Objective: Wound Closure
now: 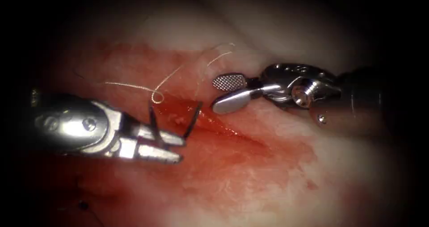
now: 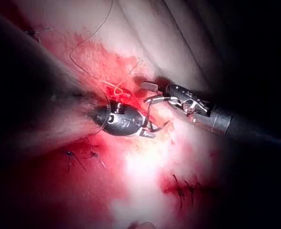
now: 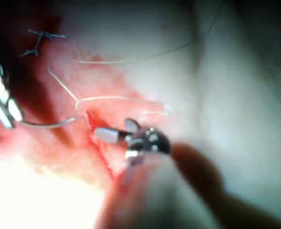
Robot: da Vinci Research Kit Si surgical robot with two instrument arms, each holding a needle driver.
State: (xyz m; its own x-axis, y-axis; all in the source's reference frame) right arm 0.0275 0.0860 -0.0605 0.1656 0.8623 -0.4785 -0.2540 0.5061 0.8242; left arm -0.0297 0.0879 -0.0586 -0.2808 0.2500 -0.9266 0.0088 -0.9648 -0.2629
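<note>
Two steel needle drivers face each other across the glistening red cut (image 1: 232, 131) in the pale, fluid-stained pork tissue (image 1: 268, 182). The left arm's tool (image 1: 172, 147) comes in low from the left with its fingers closed on the dark curved needle (image 1: 154, 122), gripping it along one limb of the curve, away from either end as far as I can judge. The needle's arc is held above the wet surface at the left end of the cut, and its other limb (image 1: 193, 117) stands up free just right of the fingers, so the needle is out of the tissue with both limbs standing up. A grip that low on the curve would suit steadying the needle while it is carried free; that is my reading, not something shown.

Pale fine thread (image 1: 157, 93) trails from the needle's area, makes a small loop above the left tool, and runs left and up-right over the tissue on the far side of the cut.

Opposite, the right arm's tool (image 1: 229, 93) hangs just right of the free limb, on the far right side of the cut, its fingers (image 1: 229, 81) spread moderately wide and holding nothing. It is near the needle but apart from it, and its lower finger lies close over the tissue; contact I cannot confirm. Standing open so close to the exposed limb, it seems placed ready to receive the needle.

Several dark finished stitches (image 2: 183, 188) show in the left wrist view on another stretch of tissue.
</note>
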